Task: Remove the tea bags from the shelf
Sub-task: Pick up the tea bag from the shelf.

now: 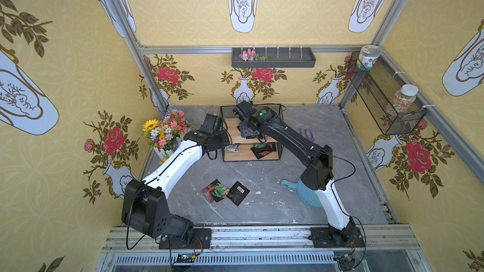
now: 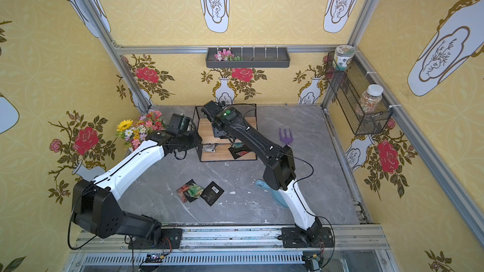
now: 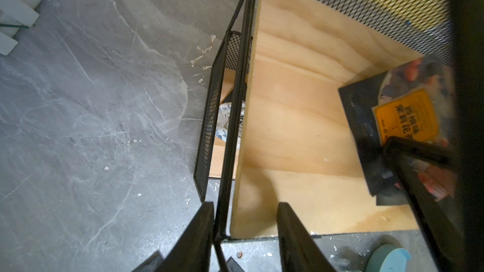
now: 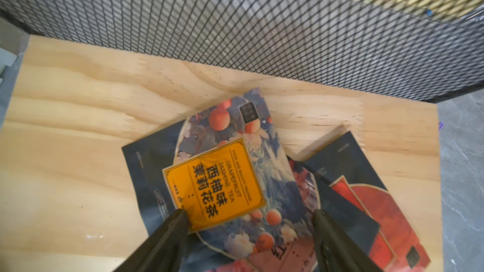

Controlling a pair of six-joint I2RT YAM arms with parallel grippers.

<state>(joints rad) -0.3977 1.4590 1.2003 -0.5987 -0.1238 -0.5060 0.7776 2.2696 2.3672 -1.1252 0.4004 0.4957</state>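
The shelf [image 1: 237, 137] stands at the back middle of the table, seen in both top views. My right gripper [image 4: 250, 215] hangs open over its top board, fingers either side of an orange-labelled tea bag [image 4: 214, 179]. That bag overlaps a red-printed tea bag [image 4: 366, 205]. On the lower board lie dark tea bags [image 1: 263, 150] and a whitish one [image 1: 231, 148]. Three tea bags [image 1: 238, 193] rest on the table in front. My left gripper [image 3: 245, 206] is open astride the shelf's front left corner post [image 3: 222, 221], holding nothing.
A bouquet in a white fence pot [image 1: 165, 129] stands left of the shelf, close to my left wrist. A purple fork [image 1: 305, 134] lies to the shelf's right. A teal scoop [image 1: 306, 192] sits under my right arm. A mesh basket with jars [image 1: 385, 95] hangs on the right wall.
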